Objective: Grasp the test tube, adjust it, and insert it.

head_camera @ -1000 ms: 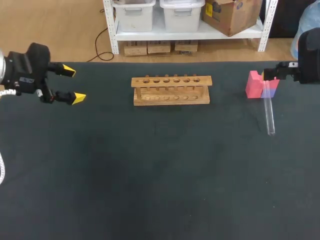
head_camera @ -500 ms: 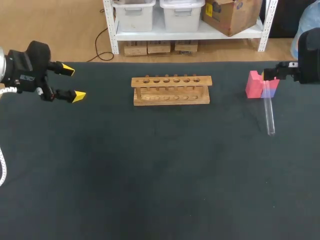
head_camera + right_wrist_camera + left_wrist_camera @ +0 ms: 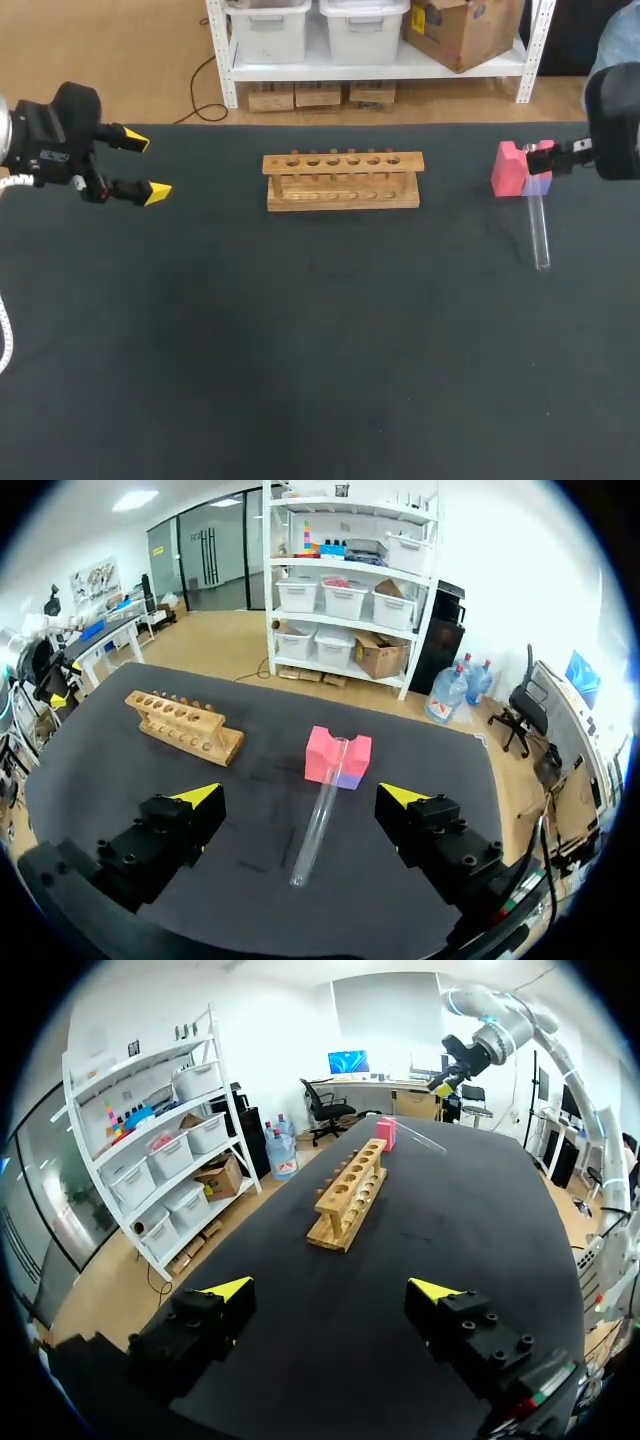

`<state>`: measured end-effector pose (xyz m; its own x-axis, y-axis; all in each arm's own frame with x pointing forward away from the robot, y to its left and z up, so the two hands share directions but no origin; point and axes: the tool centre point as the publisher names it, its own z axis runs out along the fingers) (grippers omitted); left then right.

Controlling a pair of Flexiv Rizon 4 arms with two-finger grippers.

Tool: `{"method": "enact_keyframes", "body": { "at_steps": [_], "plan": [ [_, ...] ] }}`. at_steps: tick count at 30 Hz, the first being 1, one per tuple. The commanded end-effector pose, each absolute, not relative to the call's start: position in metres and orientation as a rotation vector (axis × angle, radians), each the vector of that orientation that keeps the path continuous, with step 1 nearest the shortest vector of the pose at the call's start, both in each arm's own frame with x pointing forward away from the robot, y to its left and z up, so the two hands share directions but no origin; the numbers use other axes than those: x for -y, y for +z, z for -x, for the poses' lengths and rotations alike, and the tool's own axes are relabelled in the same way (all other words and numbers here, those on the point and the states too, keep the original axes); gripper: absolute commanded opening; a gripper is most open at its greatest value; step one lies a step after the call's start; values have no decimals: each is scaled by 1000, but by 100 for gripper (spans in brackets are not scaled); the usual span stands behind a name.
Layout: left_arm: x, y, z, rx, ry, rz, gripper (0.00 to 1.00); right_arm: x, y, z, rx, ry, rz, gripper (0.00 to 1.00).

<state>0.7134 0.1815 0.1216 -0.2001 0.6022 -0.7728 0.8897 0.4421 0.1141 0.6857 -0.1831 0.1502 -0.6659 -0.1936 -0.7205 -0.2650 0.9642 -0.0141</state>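
We see the tube (image 3: 540, 232) at the table's 2 o'clock, one end propped on the block (image 3: 510, 168), our right gripper (image 3: 300, 795) spread over it, the rack (image 3: 342, 181) at 12, our left gripper (image 3: 147, 167) spread at 10.

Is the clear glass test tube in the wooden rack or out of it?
Out. The clear glass test tube lies tilted, one end propped on the pink block, apart from the wooden rack.
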Motion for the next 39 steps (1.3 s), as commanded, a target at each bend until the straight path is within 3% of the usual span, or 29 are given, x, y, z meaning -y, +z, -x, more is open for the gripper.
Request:
{"method": "enact_keyframes", "body": {
  "at_steps": [1,39],
  "plan": [
    [-182,120,-712,-1903,-464,-1254,100,184,148,-676,-2285,59,250,100],
    [-182,120,-712,-1903,-464,-1254,100,187,65,-715,-2228,95,81,100]
  ]
}}
